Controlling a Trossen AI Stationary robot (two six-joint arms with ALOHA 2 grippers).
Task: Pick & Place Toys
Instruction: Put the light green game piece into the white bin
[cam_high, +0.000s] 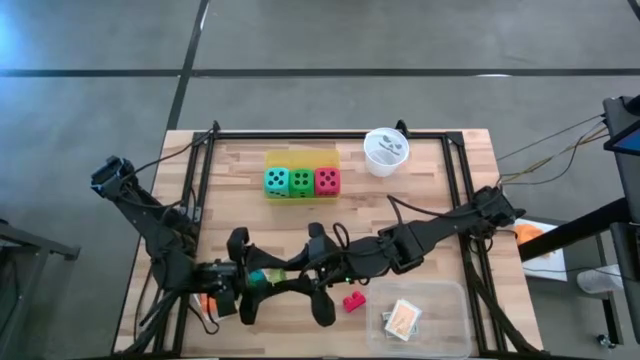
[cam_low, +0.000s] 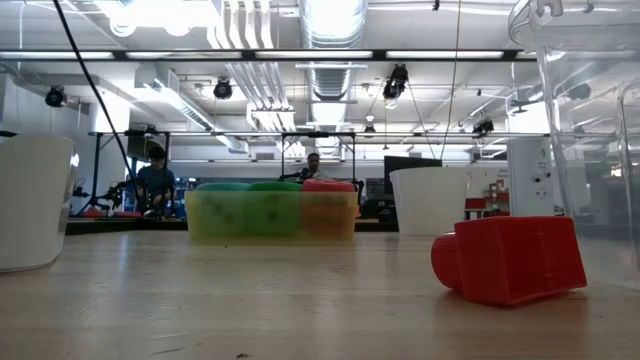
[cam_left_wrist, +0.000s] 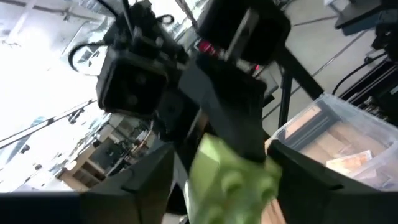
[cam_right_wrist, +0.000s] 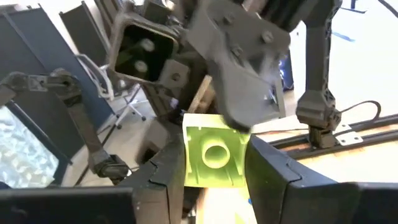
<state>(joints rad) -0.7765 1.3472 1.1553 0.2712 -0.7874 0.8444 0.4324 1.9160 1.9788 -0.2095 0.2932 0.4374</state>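
Note:
A green block (cam_high: 268, 277) hangs in the air over the table's near middle, between my two grippers, which meet tip to tip. My right gripper (cam_right_wrist: 214, 186) comes from the right and is shut on the block. My left gripper (cam_left_wrist: 227, 199) comes from the left and is open; its fingers stand on either side of the block's studded end (cam_left_wrist: 233, 180). A red block (cam_low: 510, 258) lies on its side on the table (cam_high: 440, 190), near the front. The three dice (cam_high: 301, 181) sit in a yellow tray (cam_high: 300, 157) at the back. My right gripper pinches the green block by two opposite side walls (cam_right_wrist: 191, 163) between its two fingers. The fingers come level from the table's right. The block is lifted clear of the table, its hollow underside (cam_right_wrist: 214, 154) toward my right wrist and its studs toward my left gripper. My left gripper: I cannot tell whether a finger (cam_left_wrist: 305, 180) touches the block.
A clear tray (cam_high: 445, 300) holding cards (cam_high: 402, 319) stands at the near right corner. A round white cup (cam_high: 385, 150) is at the back right. A white container (cam_low: 30, 200) stands at the left. Something orange (cam_high: 206, 300) shows under my left arm.

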